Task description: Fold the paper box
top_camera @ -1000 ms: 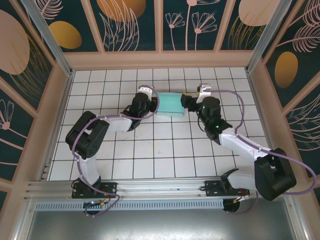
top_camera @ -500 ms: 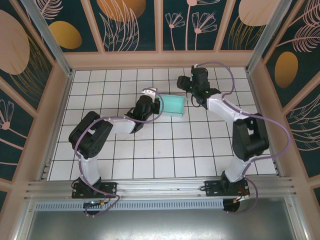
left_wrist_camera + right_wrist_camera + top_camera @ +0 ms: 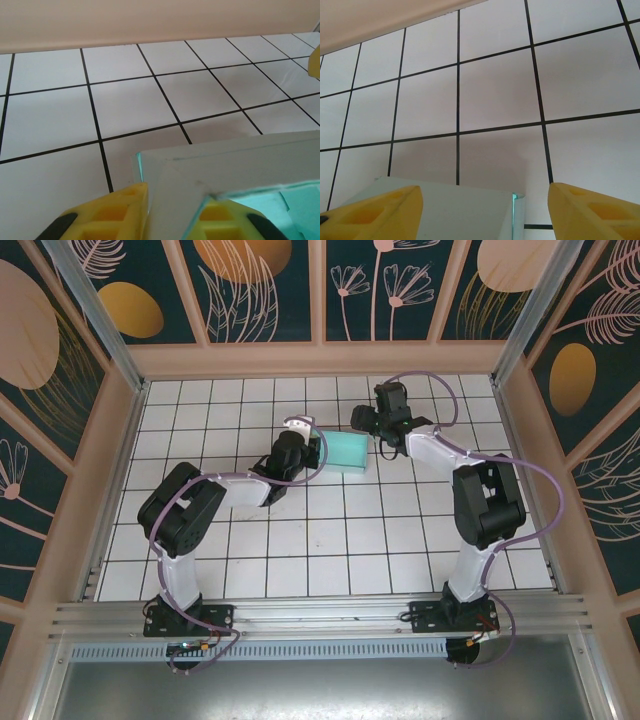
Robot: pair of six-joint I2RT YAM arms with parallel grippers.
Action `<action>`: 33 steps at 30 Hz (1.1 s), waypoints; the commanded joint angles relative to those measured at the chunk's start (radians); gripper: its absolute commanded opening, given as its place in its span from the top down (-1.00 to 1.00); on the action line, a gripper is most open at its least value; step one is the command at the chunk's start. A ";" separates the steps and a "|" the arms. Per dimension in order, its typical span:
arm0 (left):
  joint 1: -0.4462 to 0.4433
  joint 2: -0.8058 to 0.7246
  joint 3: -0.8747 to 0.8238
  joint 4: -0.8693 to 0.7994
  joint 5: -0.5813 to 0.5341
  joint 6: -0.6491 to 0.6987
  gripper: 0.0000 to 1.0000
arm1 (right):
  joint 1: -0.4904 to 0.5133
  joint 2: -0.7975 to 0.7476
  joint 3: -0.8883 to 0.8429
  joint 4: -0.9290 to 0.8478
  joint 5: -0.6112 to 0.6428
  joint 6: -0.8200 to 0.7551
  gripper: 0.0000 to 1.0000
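The paper box [image 3: 345, 452], a small shallow mint-blue box, sits on the white tiled table at mid-back. My left gripper [image 3: 303, 434] is at its left end. In the left wrist view the box's pale wall and folded flap [image 3: 200, 170] pass between the yellow fingers [image 3: 107, 215], which stand slightly parted around the card; this gripper [image 3: 172, 217] is open. My right gripper [image 3: 366, 423] hovers at the box's far right corner. It is wide open [image 3: 482, 212], and the box's corner [image 3: 470, 210] lies between its fingers without touching them.
A wooden wall [image 3: 320, 360] runs along the back of the tiled table [image 3: 300, 540], close behind the box. Side walls close in left and right. A metal rail [image 3: 320, 615] crosses the near edge by the arm bases. The right gripper's yellow fingertip [image 3: 315, 62] shows at the far right.
The right arm has come down towards the box's far right corner. The left arm and the box have hardly moved.
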 commanded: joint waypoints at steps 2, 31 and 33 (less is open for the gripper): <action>-0.003 -0.039 -0.039 -0.023 0.031 -0.019 0.41 | 0.006 0.010 -0.010 0.003 -0.003 0.013 -0.34; 0.000 -0.419 -0.115 -0.142 0.063 -0.102 -0.64 | 0.030 -0.034 -0.117 0.028 0.010 -0.043 -0.35; 0.004 -0.391 -0.047 -0.204 0.054 -0.098 -0.65 | 0.030 -0.039 -0.119 0.029 0.010 -0.044 -0.35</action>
